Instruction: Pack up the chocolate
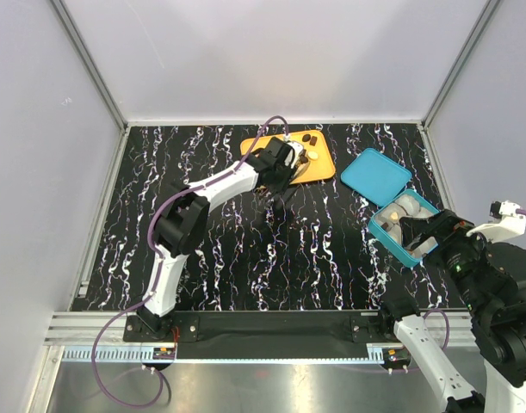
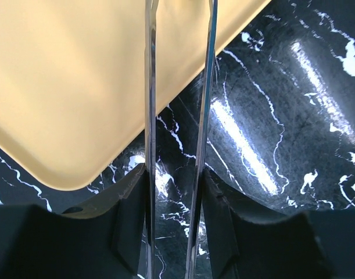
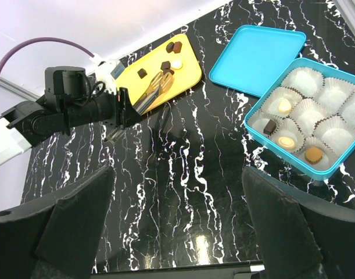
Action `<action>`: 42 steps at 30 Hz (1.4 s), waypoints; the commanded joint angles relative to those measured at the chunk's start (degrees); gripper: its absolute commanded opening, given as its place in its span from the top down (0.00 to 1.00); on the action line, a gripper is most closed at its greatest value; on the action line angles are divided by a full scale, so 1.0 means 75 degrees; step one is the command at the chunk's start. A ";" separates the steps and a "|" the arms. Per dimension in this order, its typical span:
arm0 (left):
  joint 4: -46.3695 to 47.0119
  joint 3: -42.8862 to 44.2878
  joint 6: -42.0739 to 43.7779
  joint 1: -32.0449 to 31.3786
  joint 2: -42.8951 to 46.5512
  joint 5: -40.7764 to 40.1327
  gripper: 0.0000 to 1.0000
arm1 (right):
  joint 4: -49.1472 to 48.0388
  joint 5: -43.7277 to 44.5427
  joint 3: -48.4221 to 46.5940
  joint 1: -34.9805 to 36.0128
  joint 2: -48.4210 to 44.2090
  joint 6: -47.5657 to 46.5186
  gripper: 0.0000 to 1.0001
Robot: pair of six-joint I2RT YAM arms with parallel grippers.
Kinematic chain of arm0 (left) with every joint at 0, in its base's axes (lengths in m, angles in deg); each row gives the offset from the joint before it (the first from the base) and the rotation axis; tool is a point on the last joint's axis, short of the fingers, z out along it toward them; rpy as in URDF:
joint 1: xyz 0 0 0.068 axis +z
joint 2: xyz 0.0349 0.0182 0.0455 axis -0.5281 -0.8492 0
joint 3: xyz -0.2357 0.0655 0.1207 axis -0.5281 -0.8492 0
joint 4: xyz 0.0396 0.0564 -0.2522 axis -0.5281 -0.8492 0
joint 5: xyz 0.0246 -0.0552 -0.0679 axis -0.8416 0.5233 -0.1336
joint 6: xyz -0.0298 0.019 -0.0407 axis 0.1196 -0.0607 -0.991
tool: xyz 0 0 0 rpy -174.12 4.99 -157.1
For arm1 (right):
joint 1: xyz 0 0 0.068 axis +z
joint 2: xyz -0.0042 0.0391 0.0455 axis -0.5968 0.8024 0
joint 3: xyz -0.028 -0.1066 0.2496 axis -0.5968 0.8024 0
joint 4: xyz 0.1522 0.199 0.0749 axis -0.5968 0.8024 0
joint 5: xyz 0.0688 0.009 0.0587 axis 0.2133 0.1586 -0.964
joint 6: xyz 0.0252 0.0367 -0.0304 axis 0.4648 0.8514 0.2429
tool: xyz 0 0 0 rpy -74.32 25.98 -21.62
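Several small dark and cream chocolate pieces [image 3: 166, 65] lie at the far end of the flat orange tray [image 1: 321, 165]. A few more pieces [image 3: 287, 141] sit in paper cups inside the open teal box [image 3: 340, 165]. My left gripper [image 2: 174, 186] is shut on a pair of metal tongs [image 2: 149, 87]. The tongs [image 3: 156, 90] reach over the tray's near edge with their blades apart and nothing seen between them. Their tips are cut off in the left wrist view. My right gripper [image 3: 177, 221] is open and empty, hovering near the box's near side [image 1: 426, 231].
The teal lid [image 1: 376, 175] lies flat beside the box, between it and the tray. White walls enclose the black marbled table [image 1: 245, 258] at the back and sides. The left arm [image 1: 211, 189] stretches diagonally across the table's left half.
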 commanded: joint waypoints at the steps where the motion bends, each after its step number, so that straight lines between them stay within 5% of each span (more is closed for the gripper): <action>1: 0.0149 0.0443 0.0128 0.0019 0.0052 0.0196 0.58 | -0.0356 0.0226 0.0065 0.0034 0.0083 -0.0143 0.00; 26: -0.0882 0.1193 -0.0035 -0.0415 0.0461 -0.0542 0.66 | -0.0310 0.0214 -0.0005 0.0034 0.0025 -0.0108 0.00; 42: -0.0894 0.1896 -0.0504 -0.1151 0.1036 0.0160 0.69 | -0.0263 0.0050 -0.0274 0.0022 0.0154 -0.0015 0.00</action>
